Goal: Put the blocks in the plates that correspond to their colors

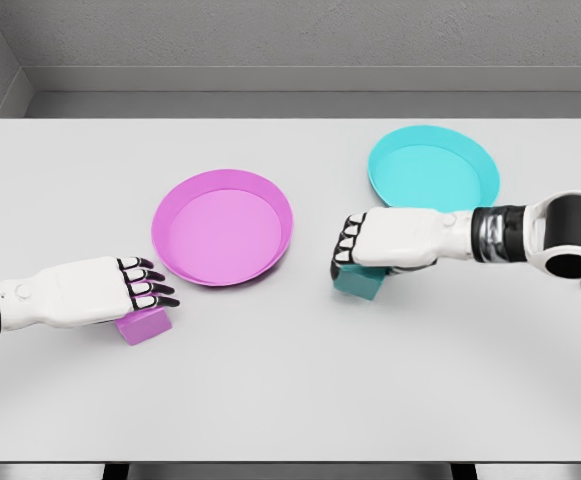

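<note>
1. The table (290,400) was a big pale grey slab that took up nearly the whole head view, with a grey wall behind it.
2. The pink plate (222,228) sat a bit left of the middle. Nothing was in it.
3. The teal plate (433,168) sat further back and to the right, well apart from the pink one. It held nothing either, and its near edge was partly hidden by the right arm.
4. The right hand (382,240) came in from the right side and reached over toward the middle, palm down. Its fingers were curled down over the top of the teal block, but honestly I couldn't tell if it actually had a grip on it or was just resting there.
5. The left hand (90,290) came in from the left edge, low down, with the fingers stretched out mostly flat over the pink block. It looked open, nothing held.
6. The pink block (143,326) lay on the table just under the left fingertips, near the pink plate's front-left rim but outside it.
7. The teal block (360,284) sat on the table beneath the right hand, between the two plates and in neither of them.
</note>
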You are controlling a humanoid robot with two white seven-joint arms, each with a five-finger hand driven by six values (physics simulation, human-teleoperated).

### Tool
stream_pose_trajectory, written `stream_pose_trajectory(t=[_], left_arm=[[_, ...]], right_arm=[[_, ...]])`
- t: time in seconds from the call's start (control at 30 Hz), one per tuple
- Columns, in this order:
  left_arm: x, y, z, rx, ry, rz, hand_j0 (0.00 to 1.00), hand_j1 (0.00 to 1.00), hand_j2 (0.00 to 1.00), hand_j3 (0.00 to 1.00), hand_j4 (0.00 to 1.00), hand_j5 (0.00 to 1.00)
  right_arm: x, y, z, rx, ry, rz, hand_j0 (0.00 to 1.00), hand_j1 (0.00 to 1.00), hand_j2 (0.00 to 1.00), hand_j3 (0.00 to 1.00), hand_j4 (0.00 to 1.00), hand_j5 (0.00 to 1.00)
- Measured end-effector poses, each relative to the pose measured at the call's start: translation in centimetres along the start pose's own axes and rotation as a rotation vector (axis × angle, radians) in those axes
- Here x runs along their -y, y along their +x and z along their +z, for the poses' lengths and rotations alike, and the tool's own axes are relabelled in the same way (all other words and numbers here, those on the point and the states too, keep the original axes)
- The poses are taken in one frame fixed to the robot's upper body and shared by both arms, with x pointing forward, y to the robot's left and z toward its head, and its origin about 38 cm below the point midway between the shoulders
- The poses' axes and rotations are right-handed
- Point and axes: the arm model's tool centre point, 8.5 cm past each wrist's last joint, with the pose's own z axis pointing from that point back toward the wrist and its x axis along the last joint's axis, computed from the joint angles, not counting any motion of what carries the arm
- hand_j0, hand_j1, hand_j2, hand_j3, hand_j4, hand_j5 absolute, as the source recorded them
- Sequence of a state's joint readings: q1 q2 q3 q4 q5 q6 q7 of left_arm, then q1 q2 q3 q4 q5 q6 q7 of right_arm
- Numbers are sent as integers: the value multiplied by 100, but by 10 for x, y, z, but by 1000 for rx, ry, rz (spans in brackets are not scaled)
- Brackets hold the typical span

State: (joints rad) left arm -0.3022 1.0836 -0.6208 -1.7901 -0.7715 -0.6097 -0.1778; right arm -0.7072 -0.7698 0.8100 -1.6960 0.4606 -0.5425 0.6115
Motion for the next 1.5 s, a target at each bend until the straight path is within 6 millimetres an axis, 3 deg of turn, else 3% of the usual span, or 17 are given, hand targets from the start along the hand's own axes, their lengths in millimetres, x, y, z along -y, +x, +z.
stream_pose_trajectory(t=[0.33, 0.5, 0.83, 0.97, 1.2, 1.23, 1.27, 1.3, 1.5], left_arm=[[-10, -8, 1, -12, 9, -28, 58, 58, 58, 58, 58, 58], [-14, -11, 2, -18, 14, -38, 53, 53, 53, 53, 53, 53], [-36, -26, 9, -46, 49, -71, 48, 48, 48, 48, 48, 48], [-47, -32, 12, -57, 69, -84, 48, 48, 48, 48, 48, 48], [-69, -42, 14, -76, 115, -119, 47, 47, 47, 47, 47, 47], [-72, -43, 13, -76, 122, -124, 46, 46, 46, 46, 46, 46], [-76, -44, 12, -78, 130, -132, 45, 45, 45, 45, 45, 45], [-78, -44, 11, -76, 138, -133, 44, 44, 44, 44, 44, 44], [-97, -44, -7, -61, 213, -151, 44, 44, 44, 44, 44, 44]], right_arm=[[3, -36, 34, -131, -20, -31, 62, 62, 62, 62, 62, 62], [16, -56, 46, -190, -34, -23, 61, 61, 61, 61, 61, 61], [31, -92, 61, -283, -56, -57, 59, 59, 59, 59, 59, 59], [26, -111, 66, -326, -54, -103, 59, 59, 59, 59, 59, 59], [24, -126, 63, -350, -61, -145, 60, 60, 60, 60, 60, 60], [22, -128, 61, -353, -60, -157, 65, 65, 65, 65, 65, 65], [20, -129, 60, -355, -59, -167, 90, 90, 90, 90, 90, 90], [18, -131, 59, -360, -59, -178, 100, 100, 100, 100, 100, 100], [16, -135, 62, -388, -61, -201, 100, 100, 100, 100, 100, 100]])
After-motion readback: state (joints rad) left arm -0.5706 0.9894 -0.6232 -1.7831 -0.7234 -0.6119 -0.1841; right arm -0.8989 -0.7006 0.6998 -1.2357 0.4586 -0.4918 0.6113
